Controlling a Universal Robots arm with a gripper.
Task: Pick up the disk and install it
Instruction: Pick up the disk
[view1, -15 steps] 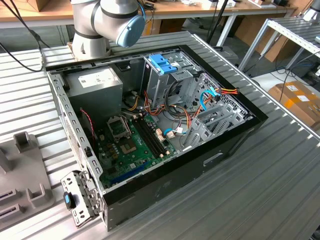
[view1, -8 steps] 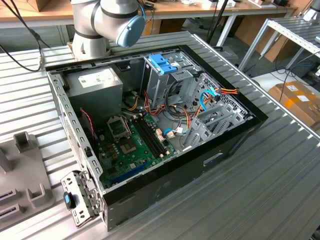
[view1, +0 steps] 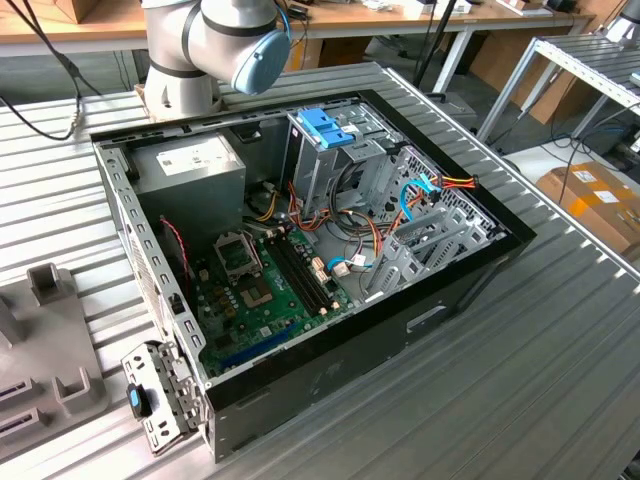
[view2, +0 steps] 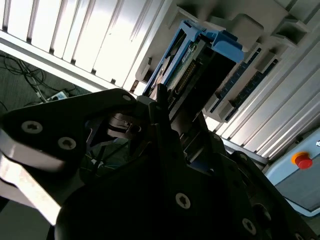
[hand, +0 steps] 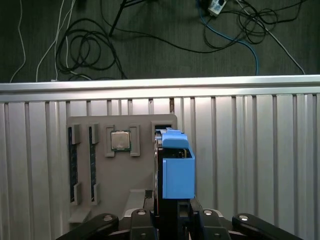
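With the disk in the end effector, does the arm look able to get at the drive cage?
Probably yes: the end effector holds the disk, and the open case leaves the drive cage exposed; its blue latch may need care.

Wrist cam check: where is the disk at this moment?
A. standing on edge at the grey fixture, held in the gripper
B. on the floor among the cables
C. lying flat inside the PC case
A: in the first wrist view the disk stands edge-on at the grey fixture, held in the gripper and beside the CPU chip.
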